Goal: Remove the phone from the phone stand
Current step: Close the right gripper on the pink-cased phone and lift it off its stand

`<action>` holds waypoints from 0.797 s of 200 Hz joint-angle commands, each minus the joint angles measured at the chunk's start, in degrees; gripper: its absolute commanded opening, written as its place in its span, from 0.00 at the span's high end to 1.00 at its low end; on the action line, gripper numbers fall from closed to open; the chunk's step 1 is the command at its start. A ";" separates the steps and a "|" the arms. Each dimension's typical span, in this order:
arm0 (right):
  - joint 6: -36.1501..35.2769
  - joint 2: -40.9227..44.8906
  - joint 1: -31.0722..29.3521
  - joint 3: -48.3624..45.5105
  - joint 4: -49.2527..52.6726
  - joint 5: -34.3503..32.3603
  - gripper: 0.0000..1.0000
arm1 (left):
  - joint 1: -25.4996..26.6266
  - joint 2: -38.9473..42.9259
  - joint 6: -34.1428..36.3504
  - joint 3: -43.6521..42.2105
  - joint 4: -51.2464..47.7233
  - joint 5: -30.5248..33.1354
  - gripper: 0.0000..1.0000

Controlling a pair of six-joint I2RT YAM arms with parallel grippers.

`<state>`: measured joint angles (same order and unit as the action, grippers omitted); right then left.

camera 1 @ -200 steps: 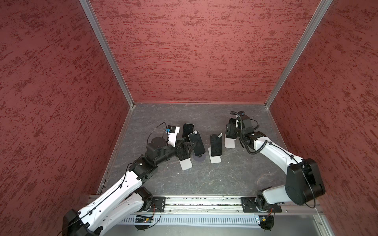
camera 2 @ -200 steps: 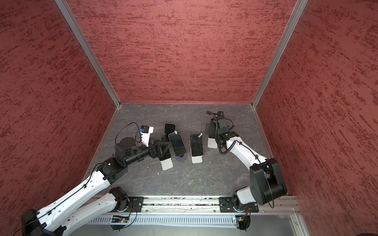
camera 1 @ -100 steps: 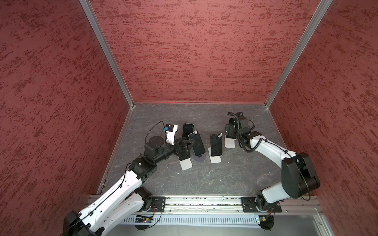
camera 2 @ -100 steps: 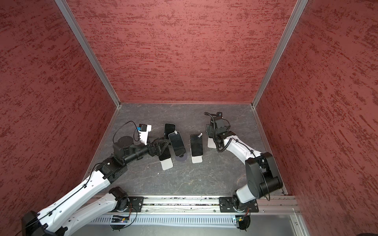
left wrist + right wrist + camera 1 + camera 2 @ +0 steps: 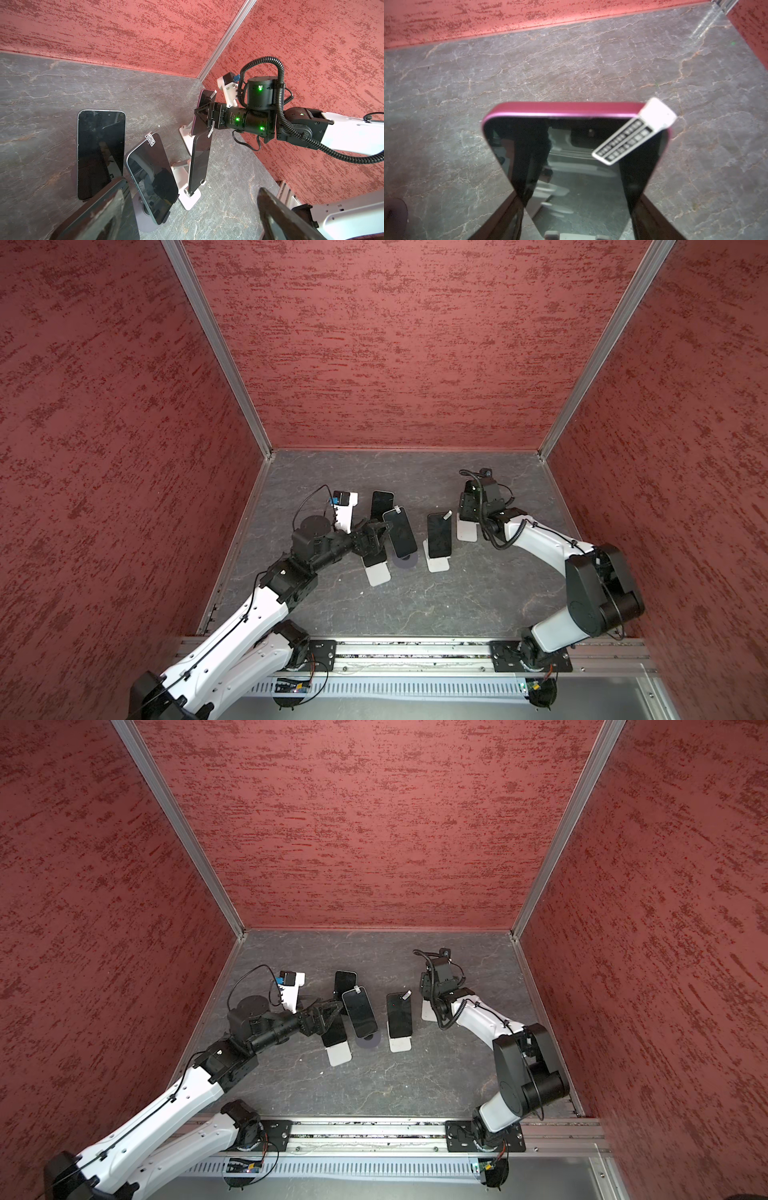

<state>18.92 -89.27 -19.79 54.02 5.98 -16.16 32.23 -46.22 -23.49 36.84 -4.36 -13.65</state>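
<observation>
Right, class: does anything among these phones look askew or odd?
Only small things: the label on the pink-edged phone pokes past its corner, partly unstuck. One stand base is round and dark, among white bases.

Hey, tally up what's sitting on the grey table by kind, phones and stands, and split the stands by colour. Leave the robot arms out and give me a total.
Phones: 5
White stands: 3
Purple round stand: 1
Total: 9
Whatever props up the rearmost phone is hidden, so it is not counted.
</observation>
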 commanded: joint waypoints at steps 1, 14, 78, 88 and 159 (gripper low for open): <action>0.51 -0.80 -0.84 -0.56 -1.59 -1.28 0.38 | -0.58 0.41 1.29 0.75 -0.81 -0.42 0.01; 0.33 -0.52 -0.99 -0.71 -1.67 -1.46 0.40 | -0.58 0.55 1.42 0.86 -1.08 -0.43 0.01; -0.69 3.80 -1.21 -1.53 -0.91 -0.98 0.43 | -0.68 1.33 1.25 0.60 -1.53 -0.10 0.01; -1.00 4.92 -1.15 -1.38 -0.30 -1.06 0.44 | -0.68 1.26 1.29 0.69 -1.53 -0.34 0.01; -4.17 11.75 -1.21 -0.42 4.69 -2.80 0.44 | -0.68 0.21 1.34 0.70 -0.87 -1.07 0.00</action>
<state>16.12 -80.34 -20.58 52.75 9.52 -16.80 31.81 -45.65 -23.09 36.84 -5.56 -14.00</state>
